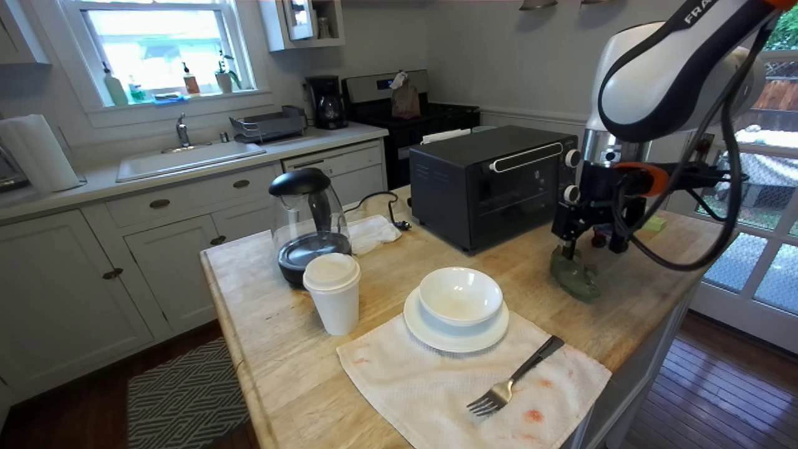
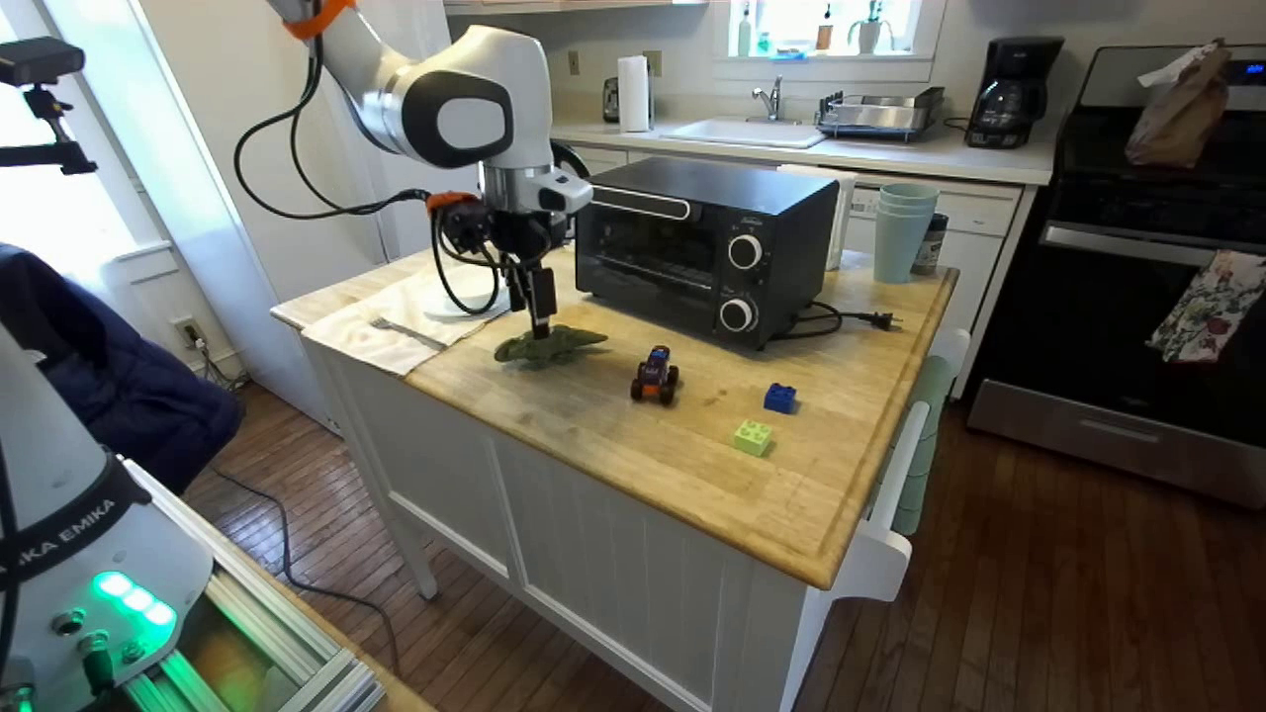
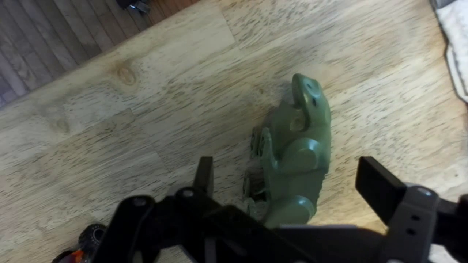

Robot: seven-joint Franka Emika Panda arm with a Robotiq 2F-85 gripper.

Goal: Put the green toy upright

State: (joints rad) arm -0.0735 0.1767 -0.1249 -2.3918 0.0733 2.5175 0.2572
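Our fingers (image 3: 380, 190) stand wide astride the green toy (image 3: 301, 160) near an edge of the tabletop (image 3: 157, 102); uneven closing could roll it.

Standing back, both exterior views look slantwise down across the tabletop (image 2: 692, 455) toward the sink (image 2: 747, 132), sharing the toaster oven (image 2: 692, 237); the wrist view faces down close above the green toy (image 3: 298, 171).

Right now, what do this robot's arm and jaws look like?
The arm is white and rounded, with black patches, orange bands and looping black cables. White letters show in part: "FRA". Green lights glow on its base. The jaws are black and blocky.
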